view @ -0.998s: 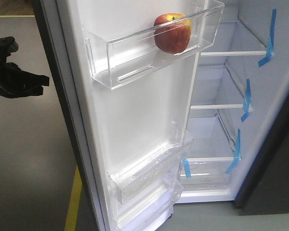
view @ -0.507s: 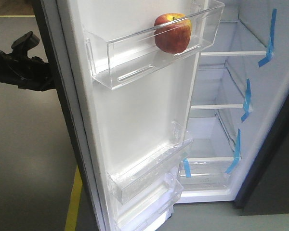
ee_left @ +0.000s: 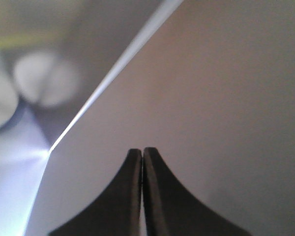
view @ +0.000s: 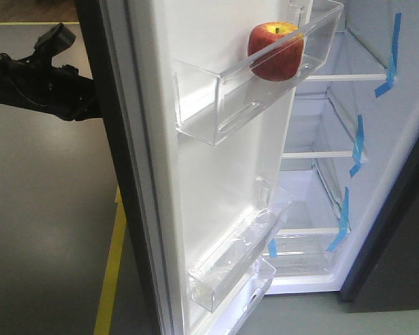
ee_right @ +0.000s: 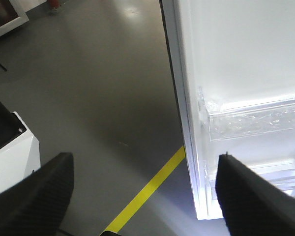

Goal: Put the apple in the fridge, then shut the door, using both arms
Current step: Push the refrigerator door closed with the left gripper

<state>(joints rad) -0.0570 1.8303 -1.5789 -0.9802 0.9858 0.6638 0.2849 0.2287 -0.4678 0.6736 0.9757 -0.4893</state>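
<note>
Apple (view: 275, 50): sitting in top bin (view: 220, 105) of door (view: 216, 181).
Left gripper (ee_left: 143, 150): pinching closed, facing door's grey front.
Right gripper (ee_right: 143, 157): gaping wide beside door.

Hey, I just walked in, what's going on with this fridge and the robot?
A two-armed robot is closing the fridge with an apple inside. The apple sits in the upper clear bin on the inside of the open door. The left arm reaches to the door's dark outer face. The left gripper is shut and empty close to that face, probably to push it. The right gripper hangs open beside the door. The fridge is not yet closed.
</note>
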